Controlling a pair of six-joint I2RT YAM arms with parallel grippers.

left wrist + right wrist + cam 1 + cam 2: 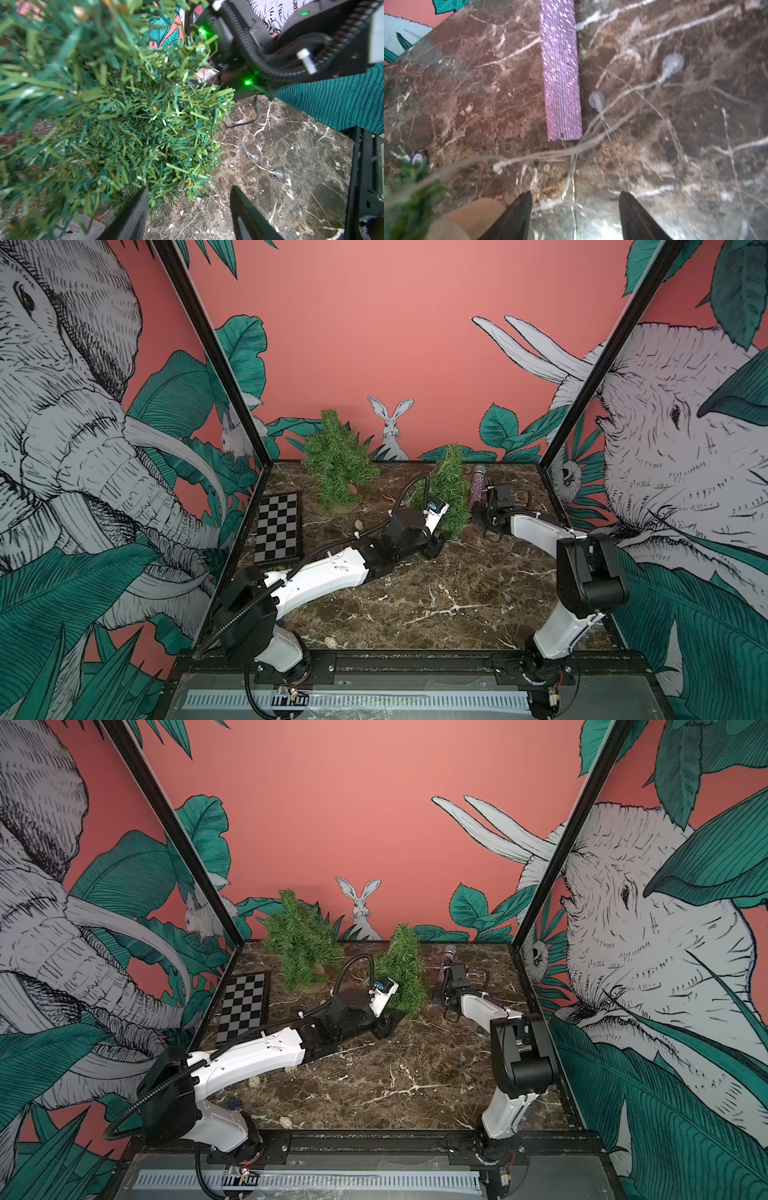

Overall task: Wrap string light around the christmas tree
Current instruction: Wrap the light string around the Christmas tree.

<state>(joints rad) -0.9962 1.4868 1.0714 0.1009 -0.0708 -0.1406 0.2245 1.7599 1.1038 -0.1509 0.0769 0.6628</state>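
Both top views looking down from high at front, facing back wall point(395, 344), far off, sharing whole table point(436, 597). Left wrist camera sitting close against tree point(145, 135). Right wrist camera looking down near table; both wrist views sharing string light point(596, 99).

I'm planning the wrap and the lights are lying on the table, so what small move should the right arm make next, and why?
Probably lower the right gripper and close on the string light: its jaws stand open and empty over the wire, which lies loose on the table beside the christmas tree.
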